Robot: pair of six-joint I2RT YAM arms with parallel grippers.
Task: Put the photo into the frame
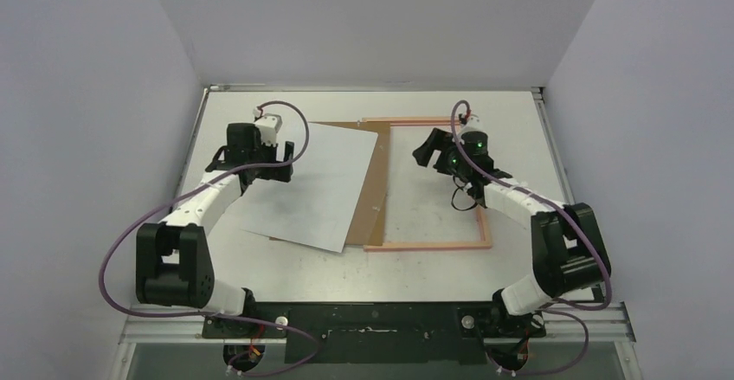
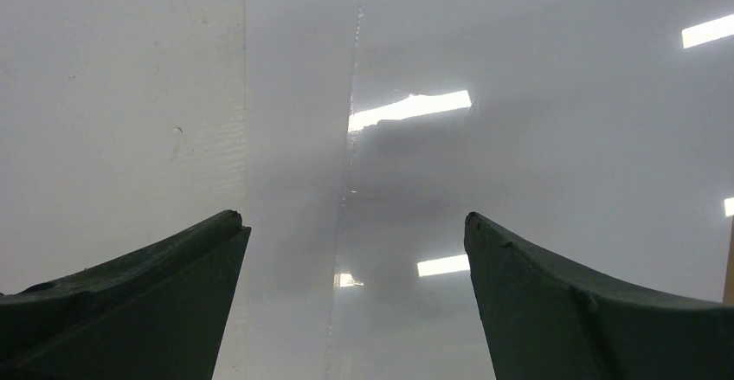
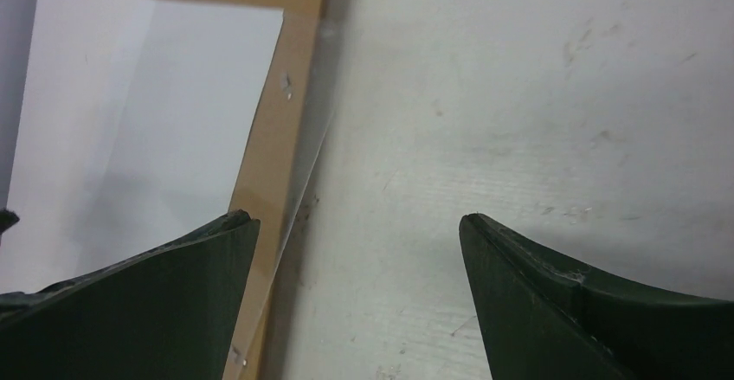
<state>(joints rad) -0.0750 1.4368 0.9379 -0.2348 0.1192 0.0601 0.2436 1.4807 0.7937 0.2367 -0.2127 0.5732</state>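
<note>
Left of the frame (image 1: 433, 246), photo (image 1: 312, 181) lies white side up on the backing panel (image 1: 368, 194). Both jaws wide, empty: left gripper (image 2: 355, 220) over photo's left edge, right gripper (image 3: 357, 217) over the frame. Pinch shallow, slide flat.

I work in what looks like a robotics lab test cell: plain pale walls (image 1: 372, 25) box in my white surface (image 1: 286, 267), and purple cables (image 1: 101, 267) trail from a black mounting rail (image 1: 372, 321).
</note>
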